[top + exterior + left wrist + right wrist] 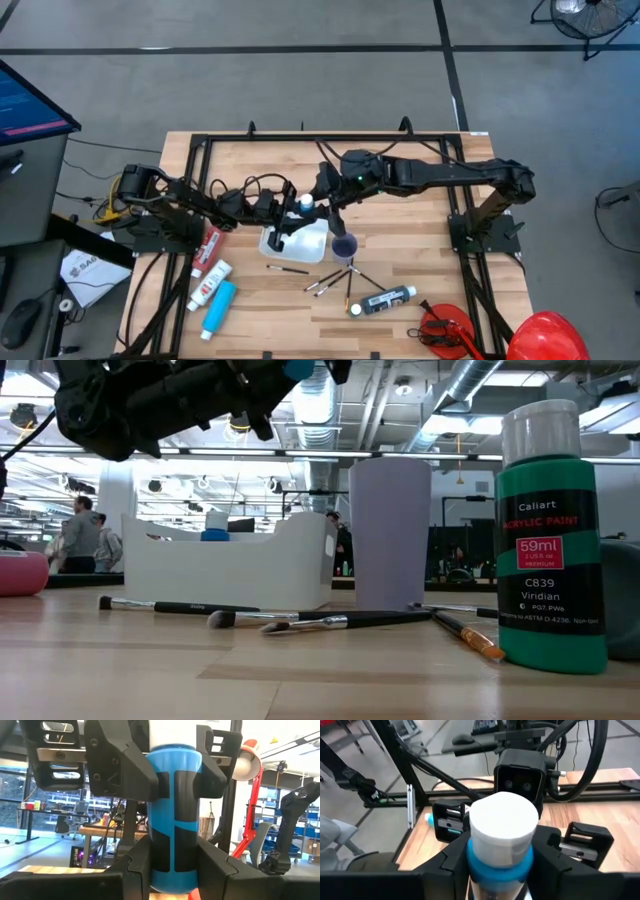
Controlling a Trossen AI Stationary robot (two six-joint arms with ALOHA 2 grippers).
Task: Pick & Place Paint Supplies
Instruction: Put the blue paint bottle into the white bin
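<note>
Blue bottle w/ white cap (503,835) is sitting between both grippers at once, above the white bin (297,241) near table centre. Left gripper (175,820) is clamping the blue body from both sides – fingers pressing into the bottle wall, cap end pointing up. Right gripper (500,865) is closing around the neck just under the cap, so both are holding the same thing; looks like a handover or a cap twist, can't tell which. In the overhead shot the cap is showing as a pale dot at (306,204), arms meeting there from left and right, the bottle's long axis apparently running steeply up toward the camera. The coming move is turning on that: whichever gripper is letting go first, the other needs a firm hold, else the bottle is dropping toward the bin.

Bin is standing just under the grip, pale purple cup (390,532) beside it, brushes (340,621) lying flat in front on the wood table (250,320). Green Viridian paint bottle (552,530) is standing upright close to the low cam. More tubes – red, white and light blue (218,308) – are lying at the left front; black bottle (385,300) at right front, red dome (545,335) in the corner.

Behind: workshop w/ benches, people standing well apart from the table.
</note>
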